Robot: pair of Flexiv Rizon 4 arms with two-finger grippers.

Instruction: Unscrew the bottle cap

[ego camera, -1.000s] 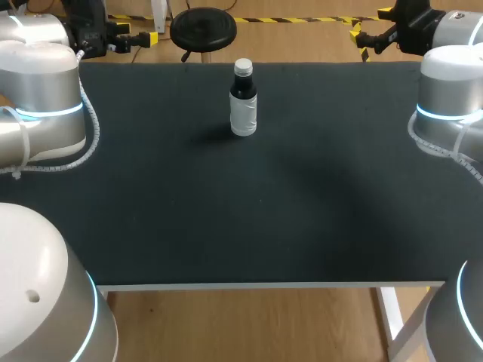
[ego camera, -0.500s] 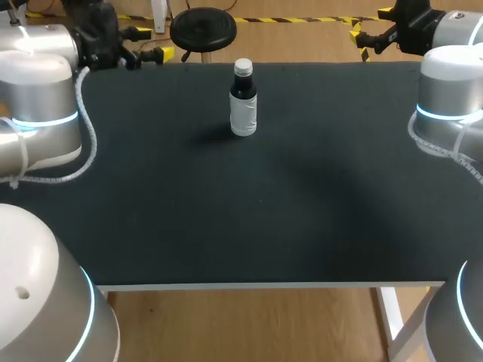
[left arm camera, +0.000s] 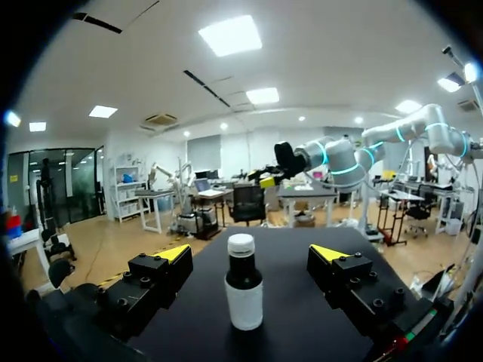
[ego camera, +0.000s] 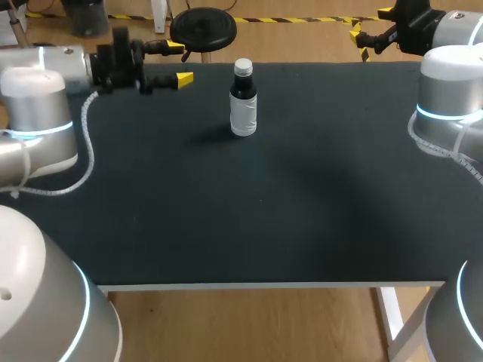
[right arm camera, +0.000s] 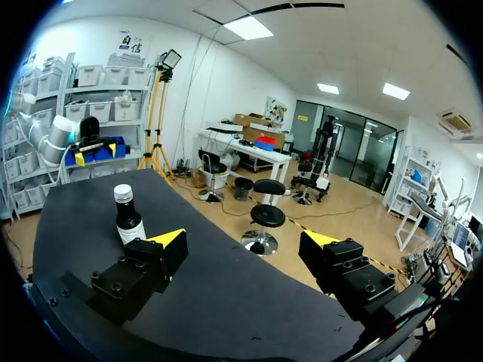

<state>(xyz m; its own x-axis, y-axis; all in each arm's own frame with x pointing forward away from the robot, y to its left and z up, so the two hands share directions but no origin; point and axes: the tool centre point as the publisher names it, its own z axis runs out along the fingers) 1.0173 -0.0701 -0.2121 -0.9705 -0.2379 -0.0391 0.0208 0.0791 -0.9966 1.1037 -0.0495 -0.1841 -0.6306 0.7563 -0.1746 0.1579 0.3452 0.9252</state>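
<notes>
Horizontally, the left gripper [ego camera: 179,62], spread wide and empty, faces the upright bottle [ego camera: 243,105]

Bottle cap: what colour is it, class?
The cap is white, seen best in the left wrist view.

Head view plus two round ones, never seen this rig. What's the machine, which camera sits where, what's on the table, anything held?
Two robot arms work at a black table. The wide picture comes from a fixed camera above and behind them. In it the left arm enters on the left and the right arm on the right. Each round picture comes from a camera on one arm's wrist, looking out along its yellow-tipped jaws. On the table stands one small dark bottle with a white label, upright, its pale cap on. Nothing is held: both pairs of jaws stand open. The left pair points at the bottle, which is ahead of it and untouched. The right pair is far from the bottle, near the table's far right edge.
</notes>
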